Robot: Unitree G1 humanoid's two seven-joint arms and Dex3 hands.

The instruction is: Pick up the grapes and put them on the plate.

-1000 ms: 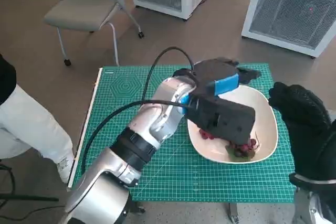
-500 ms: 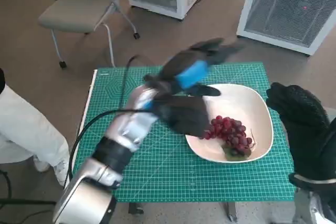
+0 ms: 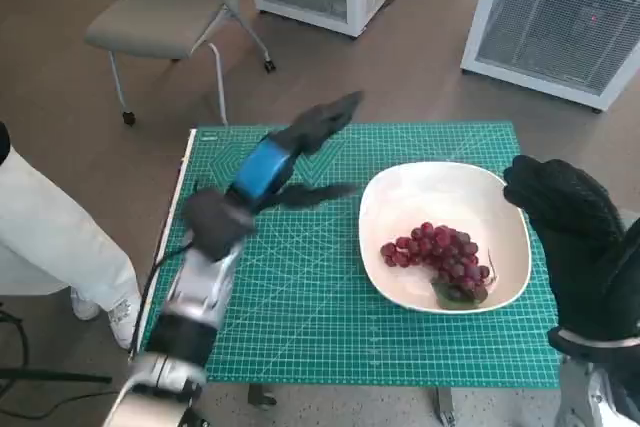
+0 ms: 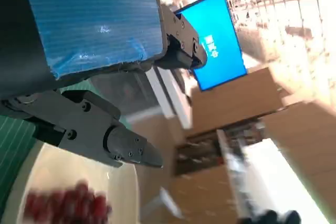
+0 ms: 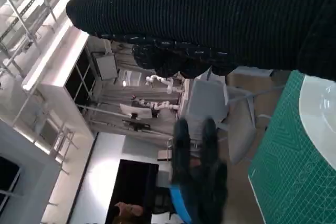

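On the green cutting mat, the white plate already holds the red grapes, so the task looks finished. The left hand hangs beside it, fingers spread and empty; the right hand is at the mat's right edge, also empty.

The left hand is off the plate now: a second ago it lay over the bowl and hid most of the grapes; now it hangs over the green mat beside the plate, fingers apart and seemingly empty, though blurred. The grapes lie uncovered in the plate, a full bunch in plain sight.
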